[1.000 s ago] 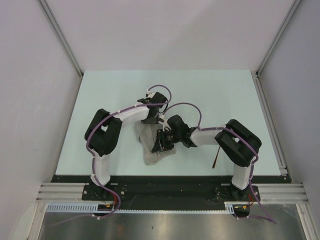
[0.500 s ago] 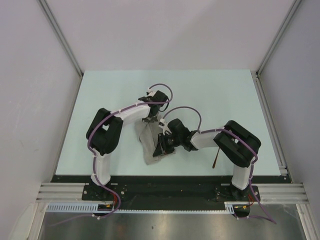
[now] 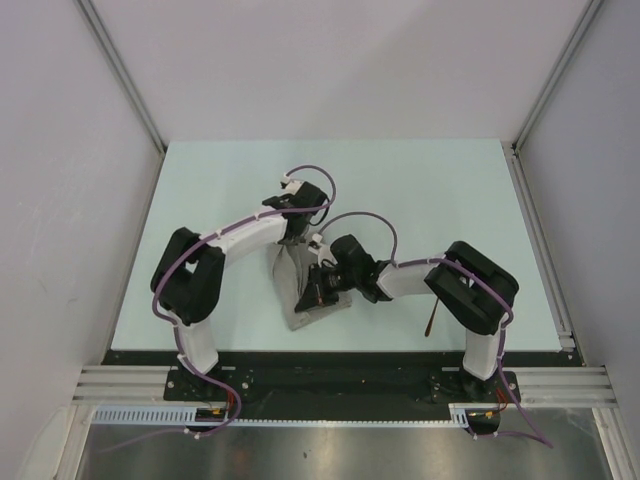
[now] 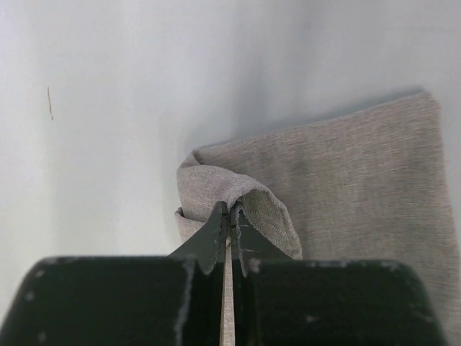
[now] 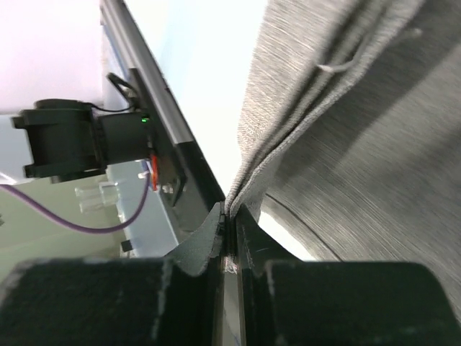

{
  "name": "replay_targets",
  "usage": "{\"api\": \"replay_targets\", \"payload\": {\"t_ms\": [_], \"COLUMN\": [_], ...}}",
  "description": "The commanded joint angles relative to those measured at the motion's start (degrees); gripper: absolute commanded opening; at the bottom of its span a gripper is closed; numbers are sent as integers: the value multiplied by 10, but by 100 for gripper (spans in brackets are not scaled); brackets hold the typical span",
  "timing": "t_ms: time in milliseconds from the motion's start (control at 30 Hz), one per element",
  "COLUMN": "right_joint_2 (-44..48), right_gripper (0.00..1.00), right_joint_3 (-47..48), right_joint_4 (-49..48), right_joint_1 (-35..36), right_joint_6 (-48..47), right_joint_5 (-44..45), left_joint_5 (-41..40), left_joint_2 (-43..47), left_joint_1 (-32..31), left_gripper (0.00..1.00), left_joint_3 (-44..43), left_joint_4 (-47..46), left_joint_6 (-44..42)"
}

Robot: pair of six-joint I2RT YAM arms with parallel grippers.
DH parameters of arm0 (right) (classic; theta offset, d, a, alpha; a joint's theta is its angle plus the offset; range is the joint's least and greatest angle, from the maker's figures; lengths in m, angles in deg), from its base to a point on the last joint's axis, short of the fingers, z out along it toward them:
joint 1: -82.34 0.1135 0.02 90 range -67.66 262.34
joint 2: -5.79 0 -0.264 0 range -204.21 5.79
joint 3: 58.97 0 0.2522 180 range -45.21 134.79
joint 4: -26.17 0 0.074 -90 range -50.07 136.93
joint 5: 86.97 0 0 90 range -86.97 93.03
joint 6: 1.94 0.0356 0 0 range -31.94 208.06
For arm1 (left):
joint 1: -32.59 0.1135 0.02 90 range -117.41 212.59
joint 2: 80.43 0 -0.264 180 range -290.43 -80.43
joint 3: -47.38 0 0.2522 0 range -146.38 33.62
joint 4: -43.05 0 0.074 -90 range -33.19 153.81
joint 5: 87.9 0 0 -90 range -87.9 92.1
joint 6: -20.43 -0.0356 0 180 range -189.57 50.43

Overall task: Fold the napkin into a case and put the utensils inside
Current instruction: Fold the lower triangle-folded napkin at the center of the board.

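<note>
1. Fork (image 3: 432,316): lies on the bench (image 3: 430,190) by the right arm, well apart from the cloth, presumably set aside until folding ends.
2. Right pincer (image 5: 229,210): pressed together on the layered near edge of the napkin (image 4: 360,187), likely anchoring the fold.
3. Left pincer (image 4: 229,214): pinches the far corner, which is raised into a small loop.

The napkin (image 3: 294,304) lies folded on the worktop (image 3: 450,190) as a narrow grey-beige oblong of several layers, with one far corner drawn up into a small loop. The copper-orange fork (image 3: 431,320) lies well apart to its right, near the worktop's front edge.
</note>
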Motion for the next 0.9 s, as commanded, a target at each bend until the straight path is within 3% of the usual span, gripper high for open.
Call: {"api": "replay_targets", "payload": {"t_ms": [0, 267, 867], "right_joint_2": [-22, -39, -41], "right_gripper": [7, 7, 9], "right_joint_3": [45, 56, 3], "right_joint_4": [-36, -55, -17], "right_joint_1": [7, 12, -36], "right_joint_6": [16, 31, -14], "right_joint_5": [-31, -50, -36], "left_joint_5": [-39, -40, 23], "left_joint_2": [38, 69, -27], "left_joint_1": [10, 32, 29], "left_gripper": [0, 0, 0], "left_joint_3": [23, 56, -6], "left_joint_4": [-1, -21, -52], "left_joint_6": [25, 35, 54]}}
